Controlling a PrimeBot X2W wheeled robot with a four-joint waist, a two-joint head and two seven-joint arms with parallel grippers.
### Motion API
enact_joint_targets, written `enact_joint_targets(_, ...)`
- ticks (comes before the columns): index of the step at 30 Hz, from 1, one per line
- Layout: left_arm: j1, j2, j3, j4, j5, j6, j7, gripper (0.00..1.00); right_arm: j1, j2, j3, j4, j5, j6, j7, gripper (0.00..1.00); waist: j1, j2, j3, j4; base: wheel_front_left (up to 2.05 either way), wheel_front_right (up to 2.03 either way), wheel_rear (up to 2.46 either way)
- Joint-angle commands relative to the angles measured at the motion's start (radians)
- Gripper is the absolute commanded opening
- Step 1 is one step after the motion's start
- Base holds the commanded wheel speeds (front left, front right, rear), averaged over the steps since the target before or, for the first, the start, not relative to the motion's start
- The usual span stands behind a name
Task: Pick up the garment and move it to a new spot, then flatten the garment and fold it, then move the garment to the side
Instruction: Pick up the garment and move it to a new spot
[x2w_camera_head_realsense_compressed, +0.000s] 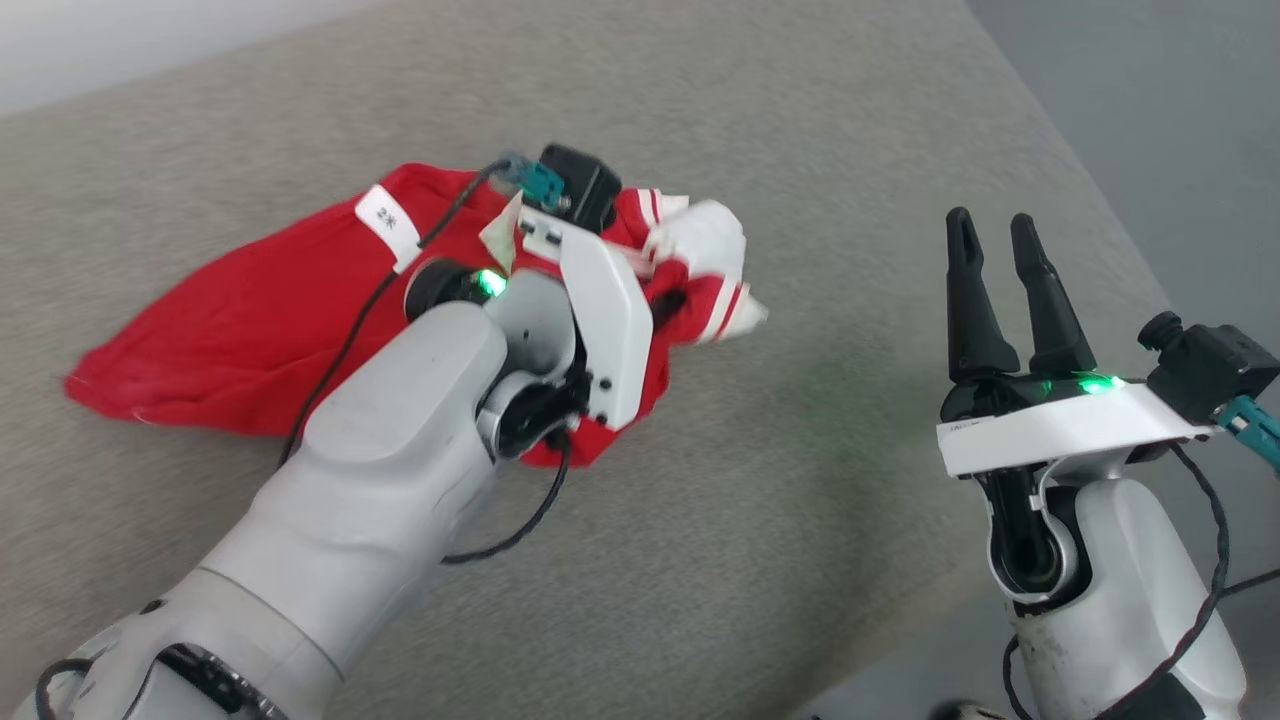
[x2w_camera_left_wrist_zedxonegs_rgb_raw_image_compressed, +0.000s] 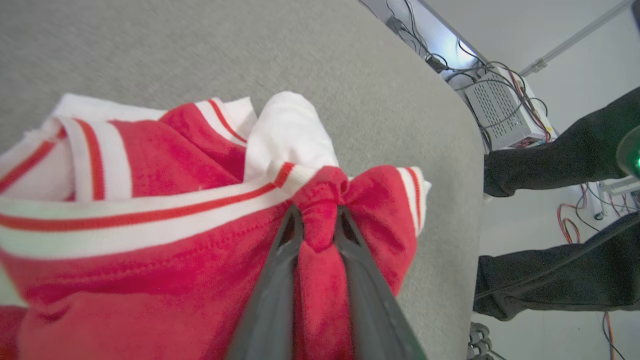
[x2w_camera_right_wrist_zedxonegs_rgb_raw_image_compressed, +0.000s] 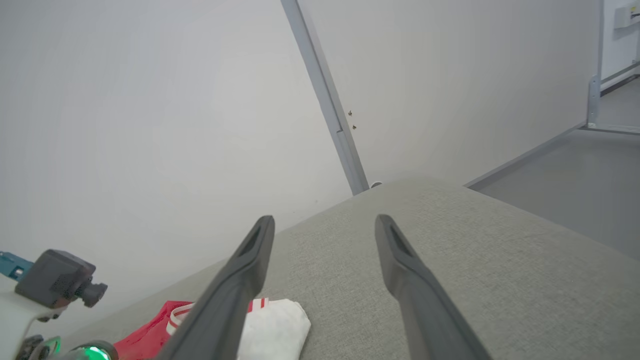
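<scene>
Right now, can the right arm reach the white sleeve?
Probably yes: the right pincer is open, and bare grey surface lies between it and the garment's white sleeve. The left pincer grips red cloth beside it, so room is tight.

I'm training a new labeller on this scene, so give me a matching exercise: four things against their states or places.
Column one:
1 left tool
2 right tool
3 garment
4 person's legs

Column two:
a open, empty
b bunched on grey surface
c shut on red fabric
d beyond the surface's edge

Pairs: 1-c, 2-a, 3-b, 4-d
</scene>
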Motion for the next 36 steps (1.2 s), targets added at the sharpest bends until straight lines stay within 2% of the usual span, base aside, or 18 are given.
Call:
enact_joint_targets(1, 0.009, 0.015, -0.024, 0.005, -0.026, -0.004, 0.025, 0.0, -0.01, 0.007, 0.006, -0.009, 0.016, 0.0, -0.005, 1.0, -0.0001, 0.0, 0.053, -0.066, 0.0, 0.0, 0.0)
enact_joint_targets(7, -0.008, 0.048, -0.145, -0.003, -0.126, -0.004, 0.147, 0.0, 0.004, 0.007, -0.014, -0.028, 0.063, 0.0, -0.005, 1.0, -0.0001, 0.0, 0.094, -0.089, 0.0, 0.0, 0.0)
enact_joint_targets(17, -0.031, 0.1, -0.324, 0.147, -0.122, 0.007, 0.198, 0.0, 0.014, 0.007, -0.029, -0.053, 0.086, 0.0, -0.005, 1.0, -0.0001, 0.0, 0.125, -0.093, 0.0, 0.0, 0.0)
enact_joint_targets(18, -0.036, 0.107, -0.334, 0.152, -0.121, 0.007, 0.2, 0.21, 0.013, 0.007, -0.03, -0.053, 0.086, 0.0, -0.005, 1.0, -0.0001, 0.0, 0.126, -0.093, 0.0, 0.0, 0.0)
enact_joint_targets(19, -0.042, 0.115, -0.34, 0.15, -0.123, 0.007, 0.186, 0.56, 0.011, 0.007, -0.03, -0.052, 0.085, 0.0, -0.005, 1.0, -0.0001, 0.0, 0.126, -0.093, 0.0, 0.0, 0.0)
enact_joint_targets(20, -0.052, 0.121, -0.34, 0.146, -0.127, 0.008, 0.161, 1.0, 0.009, 0.007, -0.029, -0.051, 0.082, 0.0, -0.005, 1.0, -0.0001, 0.0, 0.125, -0.092, 0.0, 0.0, 0.0)
enact_joint_targets(26, -0.092, 0.166, -0.34, 0.103, -0.136, 0.011, 0.053, 1.0, -0.007, 0.007, 0.006, -0.028, 0.064, 0.0, -0.005, 1.0, -0.0001, 0.0, 0.093, -0.089, 0.0, 0.0, 0.0)
enact_joint_targets(32, -0.157, 0.122, -0.341, -0.027, -0.155, 0.0, -0.123, 1.0, -0.005, 0.005, -0.012, -0.003, -0.02, 0.0, -0.005, 1.0, -0.0001, 0.0, 0.022, 0.046, 0.0, 0.0, 0.0)
enact_joint_targets(33, -0.157, 0.122, -0.341, -0.027, -0.155, 0.0, -0.123, 1.0, -0.005, 0.005, -0.012, -0.003, -0.02, 0.0, -0.005, 1.0, -0.0001, 0.0, 0.022, 0.046, 0.0, 0.0, 0.0)
enact_joint_targets(36, -0.161, 0.107, -0.315, -0.064, -0.198, -0.001, -0.199, 1.0, -0.001, -0.024, -0.021, 0.004, -0.047, 0.0, -0.005, 1.0, -0.0001, 0.0, -0.007, 0.118, 0.0, 0.0, 0.0)
